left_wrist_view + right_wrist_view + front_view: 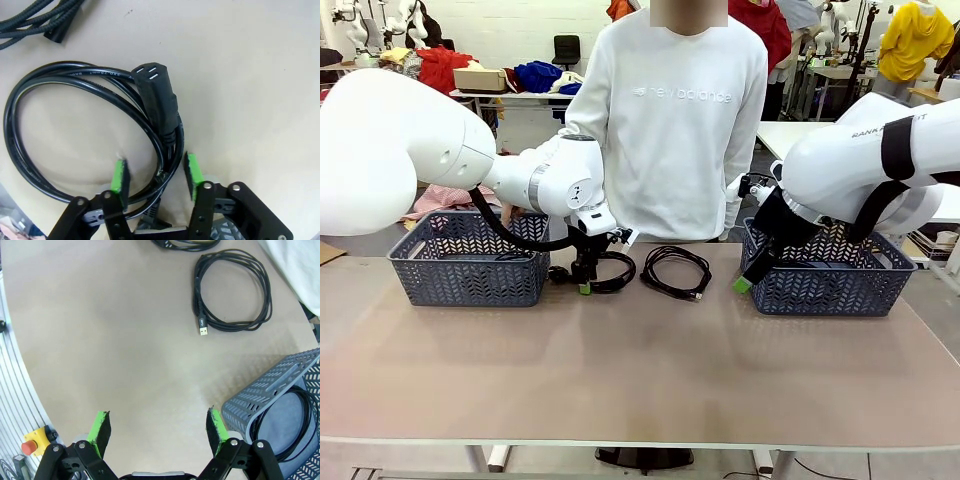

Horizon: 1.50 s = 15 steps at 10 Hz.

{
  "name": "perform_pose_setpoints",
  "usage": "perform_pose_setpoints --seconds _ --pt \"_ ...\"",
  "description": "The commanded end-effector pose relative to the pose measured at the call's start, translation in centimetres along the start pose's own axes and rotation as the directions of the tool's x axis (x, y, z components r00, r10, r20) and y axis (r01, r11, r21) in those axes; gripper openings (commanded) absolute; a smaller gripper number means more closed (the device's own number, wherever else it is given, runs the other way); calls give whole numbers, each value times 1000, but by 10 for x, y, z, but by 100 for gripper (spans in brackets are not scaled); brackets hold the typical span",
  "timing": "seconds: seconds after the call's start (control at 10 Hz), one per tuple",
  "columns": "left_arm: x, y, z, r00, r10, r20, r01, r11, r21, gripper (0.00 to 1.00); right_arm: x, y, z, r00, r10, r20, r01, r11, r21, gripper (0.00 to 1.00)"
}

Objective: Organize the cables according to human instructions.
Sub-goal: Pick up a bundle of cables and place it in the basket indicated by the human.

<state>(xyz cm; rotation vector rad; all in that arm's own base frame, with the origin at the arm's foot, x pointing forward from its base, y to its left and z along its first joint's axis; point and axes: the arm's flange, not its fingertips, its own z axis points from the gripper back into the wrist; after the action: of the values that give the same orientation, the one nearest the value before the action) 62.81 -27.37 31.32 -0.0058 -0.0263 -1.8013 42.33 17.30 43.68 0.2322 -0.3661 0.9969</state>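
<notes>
While a person in a white sweatshirt (pixel 675 120) waits across the table (pixel 640 380), the left gripper (pixel 155 169) is down on a coiled black power cord (pixel 90 71) lying just beside the left basket (pixel 470 280). Its jaws stand partway apart, astride several strands near the moulded plug (pixel 159 102). One green pad (pixel 192 170) is at the strands and the other a little apart, so nothing is gripped yet. A second cable (pixel 199 290), a thinner coil, rests on the table between the two baskets, near the first but not touching it. The right gripper (pixel 157 421) hovers well above bare tabletop, jaws wide and empty, just beside the corner of the right basket (pixel 260 396), where another coiled cord (pixel 308 415) already lies inside.

The risk from here appears to lie in the pinch itself — a bite that takes only some of the loops would likely let the rest sag and the coil unwind on the lift. A trailing plug could then catch on the basket's woven rim, or drag across the second cable and pull it out of place. Which basket this cord belongs in rests on the person's instruction, and a hand is held out to the left one.
</notes>
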Motion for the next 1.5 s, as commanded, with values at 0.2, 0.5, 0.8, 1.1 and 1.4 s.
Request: perform_pose_setpoints --seconds 0.2,0.5,0.8,1.1,1.4 --pt "-2 2 4 1000 17 -7 -17 1000 -9 21 3 0 2 1000 2 0 -2 1000 -1 100" --pt "-3 -2 11 1000 8 -5 -8 999 -32 0 3 0 2 1000 2 0 -2 1000 -1 100" --pt "1 -5 40 999 36 21 -36 999 -8 0 3 0 2 1000 2 0 -2 1000 -1 100" --pt "11 -8 90 998 57 33 -58 998 24 0 3 0 2 1000 2 0 -2 1000 -1 100" --pt "17 -15 139 999 38 7 -38 998 47 0 3 0 2 1000 2 0 -2 1000 -1 100"
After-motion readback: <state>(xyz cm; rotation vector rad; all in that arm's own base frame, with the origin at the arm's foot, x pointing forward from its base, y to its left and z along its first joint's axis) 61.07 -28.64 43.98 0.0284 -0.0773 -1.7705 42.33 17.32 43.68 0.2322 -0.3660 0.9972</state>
